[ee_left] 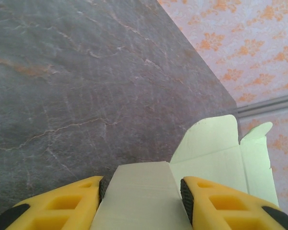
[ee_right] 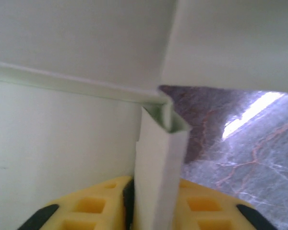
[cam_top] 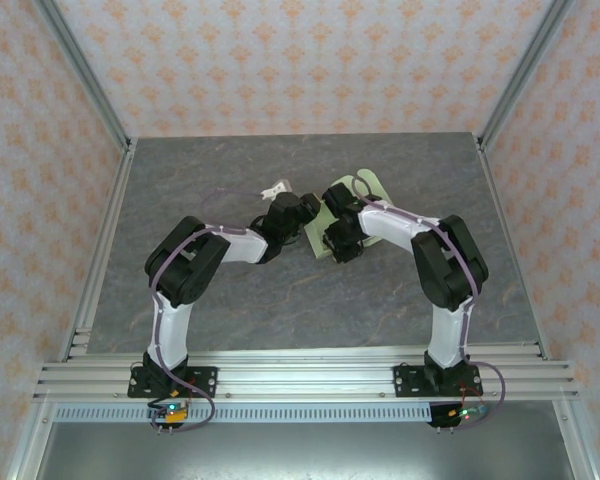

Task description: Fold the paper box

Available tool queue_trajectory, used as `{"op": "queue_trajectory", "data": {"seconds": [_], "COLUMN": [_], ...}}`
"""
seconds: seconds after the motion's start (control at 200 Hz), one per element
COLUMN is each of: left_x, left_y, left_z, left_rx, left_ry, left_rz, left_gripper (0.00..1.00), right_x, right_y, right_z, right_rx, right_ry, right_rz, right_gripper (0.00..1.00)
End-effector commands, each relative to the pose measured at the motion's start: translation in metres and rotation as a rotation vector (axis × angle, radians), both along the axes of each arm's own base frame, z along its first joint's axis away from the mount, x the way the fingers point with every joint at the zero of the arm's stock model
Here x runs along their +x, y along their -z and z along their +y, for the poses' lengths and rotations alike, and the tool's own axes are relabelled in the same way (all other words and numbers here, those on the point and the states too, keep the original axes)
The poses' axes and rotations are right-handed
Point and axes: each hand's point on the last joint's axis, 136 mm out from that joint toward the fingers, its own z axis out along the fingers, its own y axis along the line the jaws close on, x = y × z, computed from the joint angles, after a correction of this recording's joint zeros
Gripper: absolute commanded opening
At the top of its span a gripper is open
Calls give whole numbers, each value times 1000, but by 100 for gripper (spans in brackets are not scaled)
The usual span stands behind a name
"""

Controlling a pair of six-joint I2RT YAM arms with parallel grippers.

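Note:
The paper box is pale green thin cardboard, partly folded, at the middle of the grey table between the two arms. My left gripper reaches it from the left. In the left wrist view a flat flap lies between the yellow fingers with its edges against the pads, and the left gripper is shut on it. An upright panel with a rounded tab rises beyond. My right gripper comes from the right, and the right gripper is opening around a doubled-over wall of the box.
The dark grey marbled tabletop stretches free to the left, right and front of the box. Aluminium rails run along the near edge by the arm bases. Patterned walls close in the back and both sides.

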Motion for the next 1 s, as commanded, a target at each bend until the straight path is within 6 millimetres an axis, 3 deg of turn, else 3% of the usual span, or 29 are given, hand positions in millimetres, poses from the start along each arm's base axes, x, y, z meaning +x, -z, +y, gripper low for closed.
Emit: {"op": "queue_trajectory", "data": {"seconds": [0.0, 0.08, 0.18, 0.28, 0.345, 0.365, 0.486, 0.606, 0.806, 0.996], "left_x": [-13, -14, -12, -7, -4, -3, -1, -1, -4, -10], "left_y": [12, 3, -22, -47, -50, -67, -83, -101, -132, -142], "left_z": [-11, -2, 4, 8, 13, 16, 26, 28, 27, 23], "left_rx": [-64, -131, -217, -274, -325, -365, -489, -583, -674, -704], "left_ry": [-35, -105, -178, -220, -266, -279, -362, -413, -432, -430], "left_rz": [44, 106, 121, 111, 108, 84, 82, 101, 111, 137], "left_gripper": [24, 23, 19, 19, 18, 18, 18, 18, 18, 18], "right_x": [-14, 0, 10, 11, 9, 9, 1, -4, 12, 29], "right_y": [-17, -55, -104, -143, -161, -168, -187, -196, -222, -244], "right_z": [7, 1, -8, -26, -43, -48, -76, -88, -75, -59], "right_rx": [8, 16, 33, 40, 57, 69, 192, 365, 637, 783], "right_ry": [-48, -41, -19, 39, 96, 118, 264, 400, 483, 481], "right_rz": [-38, -184, -348, -494, -576, -603, -737, -858, -976, -1033], "right_gripper": [41, 54, 68, 75, 78, 78, 81, 89, 85, 81]}}
